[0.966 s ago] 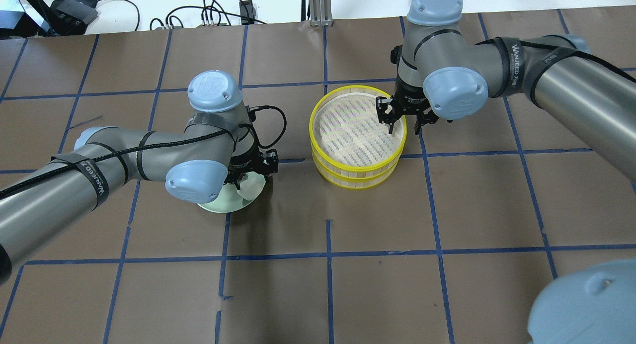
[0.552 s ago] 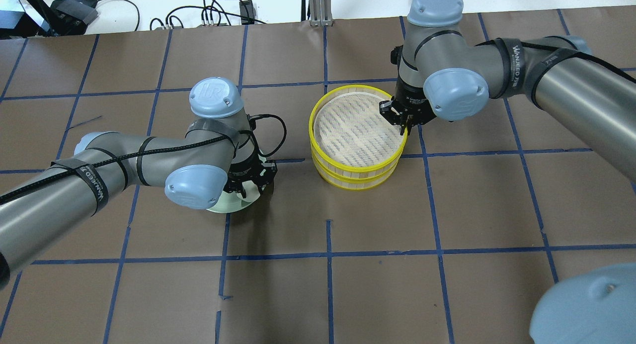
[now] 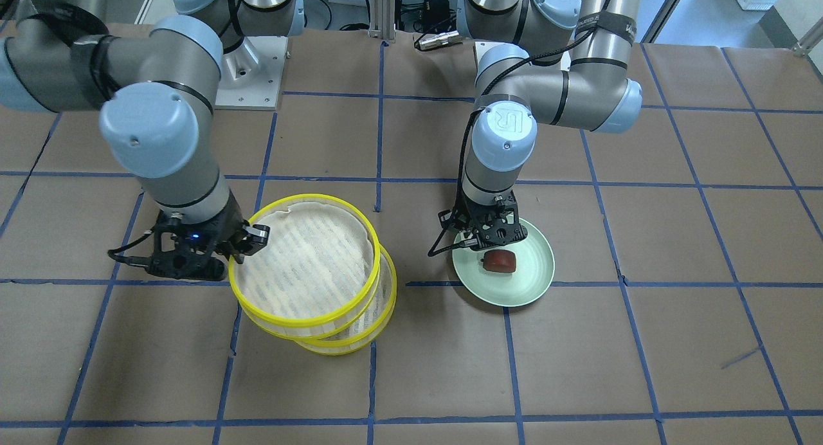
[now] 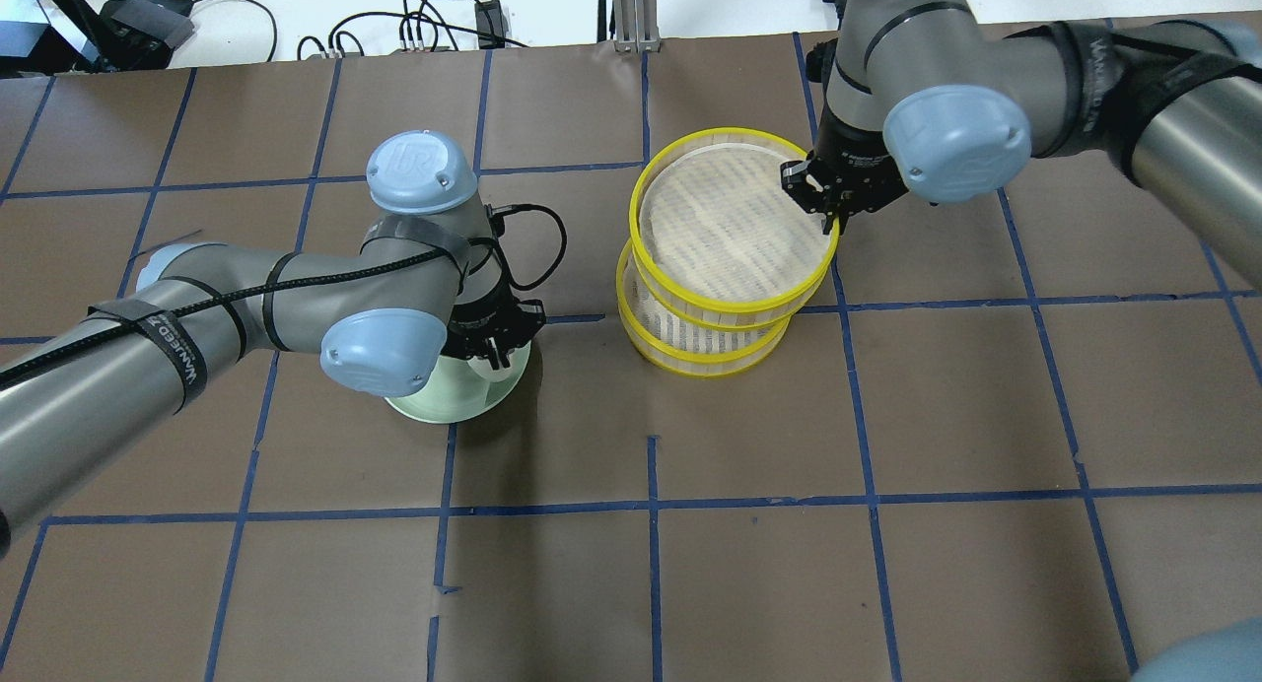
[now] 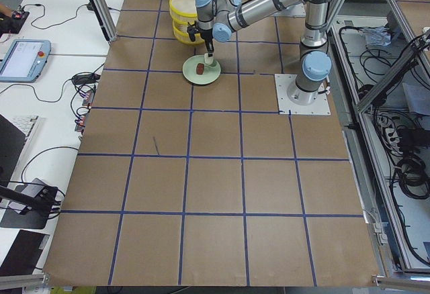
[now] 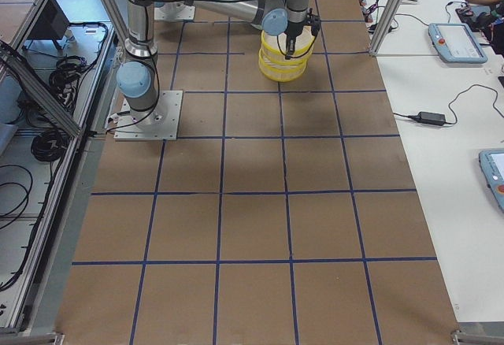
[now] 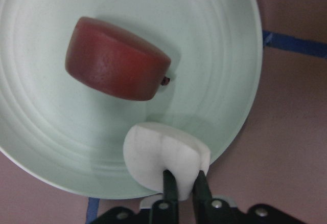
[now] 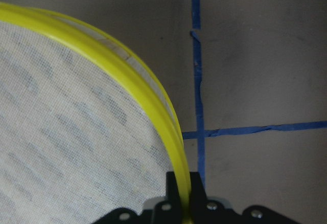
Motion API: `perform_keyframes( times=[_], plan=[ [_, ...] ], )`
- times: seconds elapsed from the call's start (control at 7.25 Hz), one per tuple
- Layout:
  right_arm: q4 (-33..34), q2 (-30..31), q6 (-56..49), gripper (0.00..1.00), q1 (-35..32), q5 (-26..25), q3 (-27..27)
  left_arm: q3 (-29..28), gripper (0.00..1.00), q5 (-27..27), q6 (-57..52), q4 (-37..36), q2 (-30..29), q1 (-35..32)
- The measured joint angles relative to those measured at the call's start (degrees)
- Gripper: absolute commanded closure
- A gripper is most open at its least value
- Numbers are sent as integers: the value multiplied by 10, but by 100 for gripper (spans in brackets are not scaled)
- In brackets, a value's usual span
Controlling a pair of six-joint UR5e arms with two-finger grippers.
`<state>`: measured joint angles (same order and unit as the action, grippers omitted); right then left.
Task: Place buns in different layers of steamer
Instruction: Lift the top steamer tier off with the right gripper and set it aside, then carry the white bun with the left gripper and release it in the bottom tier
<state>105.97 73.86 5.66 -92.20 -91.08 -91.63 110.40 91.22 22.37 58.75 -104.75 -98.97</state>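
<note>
My left gripper [image 7: 185, 183] is shut on the whitish bun [image 7: 163, 160] at the near edge of the pale green plate [image 7: 225, 40]. The reddish-brown bun [image 7: 116, 59] lies on the plate, also visible from the front [image 3: 499, 260]. My right gripper [image 4: 826, 209] is shut on the yellow rim of the top steamer tray [image 4: 732, 320] and holds it lifted and offset above the lower tray [image 4: 710, 372]. The rim sits between the fingers in the right wrist view [image 8: 153, 106]. Both trays look empty.
The plate [image 4: 444, 401] sits left of the steamer stack in the overhead view, about one floor square away. Brown paper with a blue tape grid covers the table. Cables and boxes lie beyond the far edge [image 4: 434, 22].
The right gripper closed on the top tray's rim and raised it, shifting it away from the lower tray. The left gripper closed on the whitish bun over the plate.
</note>
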Motion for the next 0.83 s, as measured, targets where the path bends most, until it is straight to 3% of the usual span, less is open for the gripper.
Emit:
perform_keyframes(
  times=[0.41, 0.83],
  plan=[
    [-102, 36, -162, 96, 120, -14, 48, -75, 100, -33, 38, 37, 7, 0],
    [-123, 44, -344, 96, 268, -30, 48, -113, 100, -193, 142, 12, -8, -5]
  ],
)
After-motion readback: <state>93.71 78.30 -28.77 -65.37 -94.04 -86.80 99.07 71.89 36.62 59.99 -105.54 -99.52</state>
